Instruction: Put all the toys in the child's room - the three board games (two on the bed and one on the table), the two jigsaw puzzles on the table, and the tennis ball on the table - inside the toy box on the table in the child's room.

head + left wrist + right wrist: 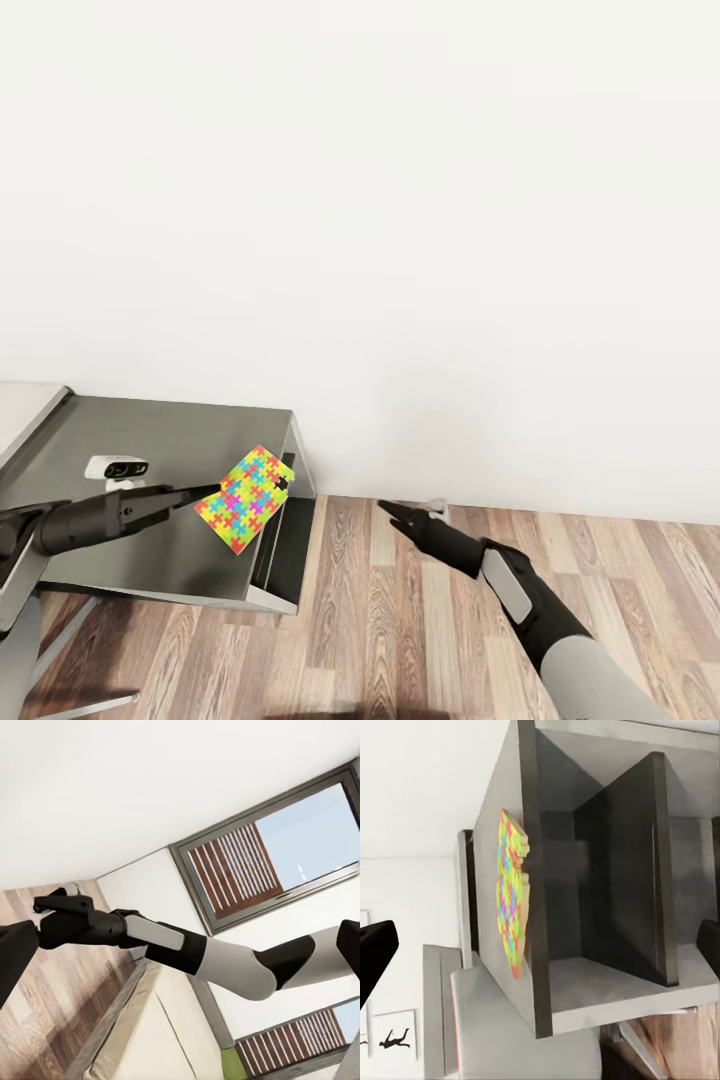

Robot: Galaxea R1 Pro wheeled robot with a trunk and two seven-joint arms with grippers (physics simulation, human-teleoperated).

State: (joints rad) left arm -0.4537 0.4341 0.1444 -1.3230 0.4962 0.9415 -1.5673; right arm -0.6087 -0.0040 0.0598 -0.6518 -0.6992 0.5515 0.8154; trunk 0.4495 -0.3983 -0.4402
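A jigsaw puzzle (245, 498) of yellow, red, green and blue pieces sits tilted over the right-hand corner of the dark grey table (150, 440). My left gripper (212, 490) is clear of its left edge. In the left wrist view the fingers (15, 956) stand wide apart with no puzzle between them. The slab rests on the table. The right wrist view shows the puzzle (511, 892) almost edge-on against the table top (499, 795). My right gripper (392, 512) hovers open over the floor right of the table, its fingers (375, 952) spread.
A blank white wall (400, 200) stands straight ahead. Wood-plank floor (400, 620) lies right of the table, whose side has open dark cubbies (607, 870). The light grey table part (25, 410) is at far left. The left wrist view shows the cream bed (172, 1035) and a window (285, 847).
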